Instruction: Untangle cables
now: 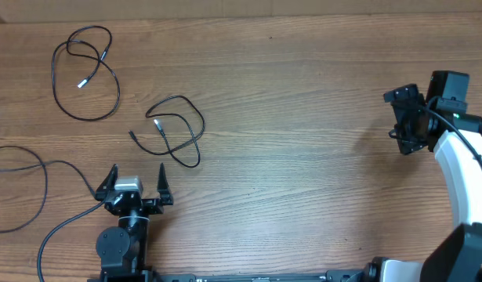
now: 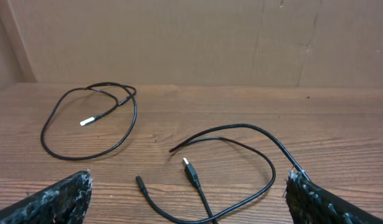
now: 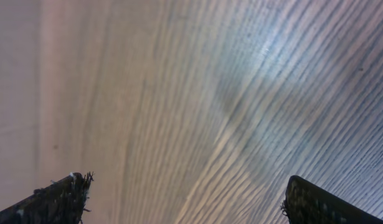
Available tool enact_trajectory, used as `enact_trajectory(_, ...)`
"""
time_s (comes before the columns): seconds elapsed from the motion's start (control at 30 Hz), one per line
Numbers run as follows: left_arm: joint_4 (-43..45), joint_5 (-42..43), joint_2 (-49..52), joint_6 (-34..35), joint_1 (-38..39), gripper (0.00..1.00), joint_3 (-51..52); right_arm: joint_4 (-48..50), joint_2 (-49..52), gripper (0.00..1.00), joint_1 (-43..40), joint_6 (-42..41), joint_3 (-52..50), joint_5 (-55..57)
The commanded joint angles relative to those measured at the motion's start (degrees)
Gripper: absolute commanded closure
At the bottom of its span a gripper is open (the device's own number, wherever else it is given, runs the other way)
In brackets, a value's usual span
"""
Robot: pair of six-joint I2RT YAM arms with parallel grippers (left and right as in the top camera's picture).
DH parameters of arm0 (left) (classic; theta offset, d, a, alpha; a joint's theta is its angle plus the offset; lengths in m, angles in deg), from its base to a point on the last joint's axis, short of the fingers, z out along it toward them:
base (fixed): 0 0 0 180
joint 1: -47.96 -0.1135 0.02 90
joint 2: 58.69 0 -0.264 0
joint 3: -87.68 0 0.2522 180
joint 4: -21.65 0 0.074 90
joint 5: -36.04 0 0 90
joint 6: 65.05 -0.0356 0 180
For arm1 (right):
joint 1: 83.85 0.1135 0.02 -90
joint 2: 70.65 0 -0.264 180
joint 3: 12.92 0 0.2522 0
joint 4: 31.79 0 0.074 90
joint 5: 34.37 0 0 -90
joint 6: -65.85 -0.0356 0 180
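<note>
Plainly the near cable [image 1: 176, 131] lies self-crossed on the counter [image 1: 303, 180] just ahead of my left gripper [image 1: 137, 178], the far cable [image 1: 85, 72] beyond; it and my right gripper [image 1: 399, 119] both gape empty; I should pinch a plug end low, then drag it outward.

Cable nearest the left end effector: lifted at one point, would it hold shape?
Probably not: the cable lies in loose, crossing loops, so likely floppy and would drape. Thin, so probably light; its plug ends may drag.
</note>
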Motion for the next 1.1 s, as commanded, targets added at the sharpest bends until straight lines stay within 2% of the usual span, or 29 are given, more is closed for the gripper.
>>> enact_trajectory(0.0,0.2,0.8,-0.6,-0.1,-0.3,0.01,0.4,0.0,-4.7,0.00,0.0,0.4,0.8,0.7)
enact_trajectory(0.23,0.2,0.8,-0.6,-0.1,-0.3,0.00,0.4,-0.3,-12.1,0.00,0.6,0.4,0.5,0.8)
enact_trajectory(0.63,0.2,0.8,-0.6,-0.1,-0.3,0.00,0.4,-0.3,-30.2,0.00,10.2,0.4,-1.9,0.8)
enact_trajectory(0.8,0.2,0.8,-0.6,-0.1,-0.3,0.01,0.4,-0.3,-44.1,0.00,10.5,0.5,-9.3,0.8)
enact_trajectory(0.93,0.2,0.8,-0.6,-0.1,-0.3,0.00,0.4,0.2,-55.1,0.00,10.5,0.6,-16.6,7.8)
enact_trajectory(1.07,0.2,0.8,-0.6,-0.1,-0.3,0.00,0.4,6.1,-65.0,0.00,10.5,3.8,-25.1,8.9)
